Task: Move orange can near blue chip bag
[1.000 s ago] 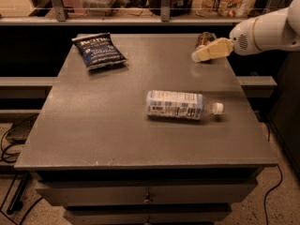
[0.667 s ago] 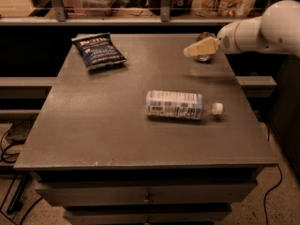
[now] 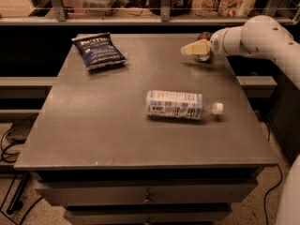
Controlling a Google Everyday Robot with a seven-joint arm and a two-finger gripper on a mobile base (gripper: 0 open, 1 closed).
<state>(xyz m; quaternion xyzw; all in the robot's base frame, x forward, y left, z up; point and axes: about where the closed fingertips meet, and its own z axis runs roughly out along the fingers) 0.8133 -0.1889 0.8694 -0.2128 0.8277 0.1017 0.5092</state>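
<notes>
The orange can (image 3: 204, 56) lies at the far right of the worktop (image 3: 93, 121), near the back edge. Only a dark sliver of its top and lower body shows, because the gripper (image 3: 187, 48) lies across the front of it. It appears to be on its side, though little of it is visible.

I judge it to be a light, thin-walled metal can. It would be stiff enough for a firm pinch, but its smooth, round sides could slip or roll out of an off-centre hold. The best hold is probably across the middle of the body, square to its axis, with just enough squeeze not to dent it. Whether it is full or empty cannot be told, so its weight is uncertain.

The gripper sits at can height and points left, on the end of the white arm (image 3: 255, 36) that reaches in from the right. Whether the gripper is spread or closed cannot be told from here, but it is not yet pinching the can.

The blue chip bag (image 3: 98, 50) lies flat at the far left corner, well apart from the can. It is soft and crinkly, so a nudge would shift it easily. A clear plastic bottle (image 3: 177, 104) lies on its side nearer the front, with its white cap to the right. It is below the straight line from can to bag, so a carry along the back of the worktop should miss it.
</notes>
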